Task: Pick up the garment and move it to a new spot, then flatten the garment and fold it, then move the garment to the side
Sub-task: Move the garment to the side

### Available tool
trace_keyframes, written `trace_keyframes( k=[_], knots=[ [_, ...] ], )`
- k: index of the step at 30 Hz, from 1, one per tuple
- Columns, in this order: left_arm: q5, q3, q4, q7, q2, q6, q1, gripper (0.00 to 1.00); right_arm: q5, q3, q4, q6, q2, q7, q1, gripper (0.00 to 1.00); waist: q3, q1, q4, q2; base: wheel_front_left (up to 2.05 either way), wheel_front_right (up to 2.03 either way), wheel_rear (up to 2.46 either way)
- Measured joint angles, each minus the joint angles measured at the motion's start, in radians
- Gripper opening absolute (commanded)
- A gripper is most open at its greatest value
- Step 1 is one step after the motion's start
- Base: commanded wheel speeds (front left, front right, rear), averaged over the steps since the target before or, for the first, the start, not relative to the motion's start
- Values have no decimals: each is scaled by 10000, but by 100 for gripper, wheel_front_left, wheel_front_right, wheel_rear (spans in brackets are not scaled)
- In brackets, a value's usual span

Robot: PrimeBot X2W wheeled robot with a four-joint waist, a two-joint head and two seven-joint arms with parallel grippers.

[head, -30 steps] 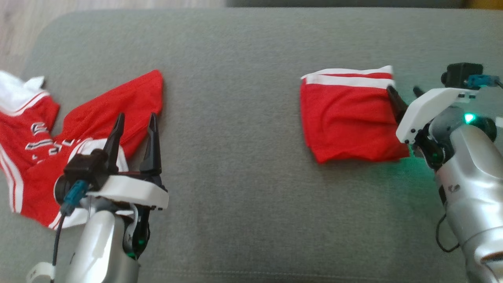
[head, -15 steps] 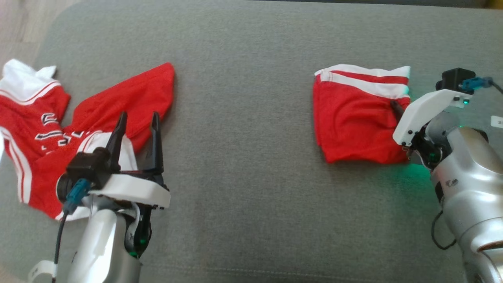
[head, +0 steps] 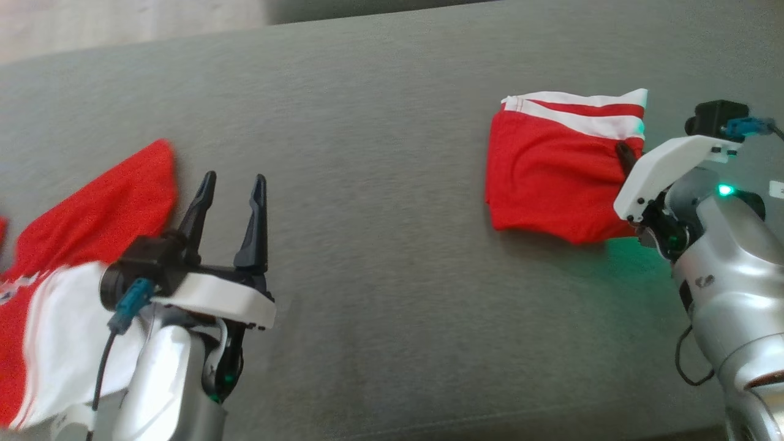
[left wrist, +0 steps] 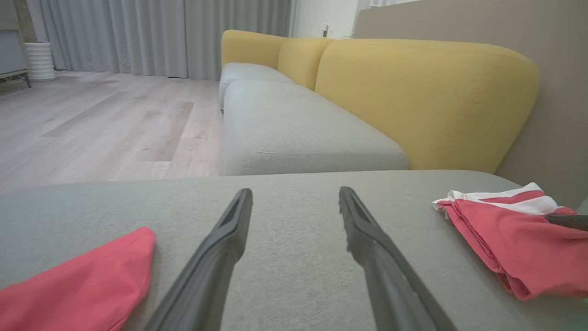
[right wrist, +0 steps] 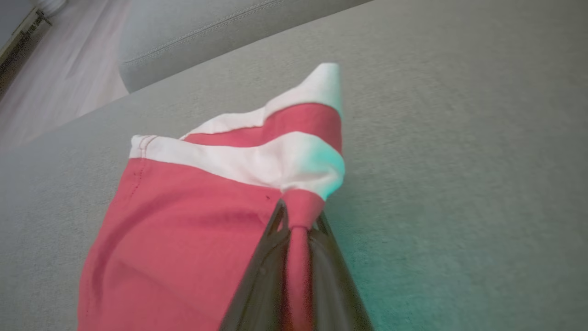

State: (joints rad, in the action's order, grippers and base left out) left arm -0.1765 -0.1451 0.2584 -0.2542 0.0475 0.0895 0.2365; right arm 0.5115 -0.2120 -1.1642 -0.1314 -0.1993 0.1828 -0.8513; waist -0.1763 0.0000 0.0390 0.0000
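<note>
Right wrist view: right pincer [right wrist: 297,216] clamped on a pinch at the right edge of the folded red-and-white garment [right wrist: 193,216], lying right on the grey sofa seat [head: 392,245]; soft, light, limp cloth likely to unfold, so grip all layers; left pincer [head: 234,179] apart, empty.

In the head view the folded garment [head: 551,177] lies on the cushion [head: 380,275] at the upper right, with the right gripper [head: 623,148] at its right edge and cloth between the fingers. A second garment [head: 92,226] lies at the lower left, and the left gripper [head: 235,177] is just right of it. The floor [head: 122,24] sits behind the cushion, in the top left corner.
</note>
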Motion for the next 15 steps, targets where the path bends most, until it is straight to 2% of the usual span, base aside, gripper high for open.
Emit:
trace_keyframes(
  k=[10,15],
  knots=[
    [104,-150,4,0,31,88,-6,100,437,-642,176,0,184,-355,17,0,22,0,1982,0,0,0,0],
    [171,-211,2,0,44,86,-2,100,698,-984,380,0,249,-562,26,0,-87,0,2664,0,0,0,0]
  ],
)
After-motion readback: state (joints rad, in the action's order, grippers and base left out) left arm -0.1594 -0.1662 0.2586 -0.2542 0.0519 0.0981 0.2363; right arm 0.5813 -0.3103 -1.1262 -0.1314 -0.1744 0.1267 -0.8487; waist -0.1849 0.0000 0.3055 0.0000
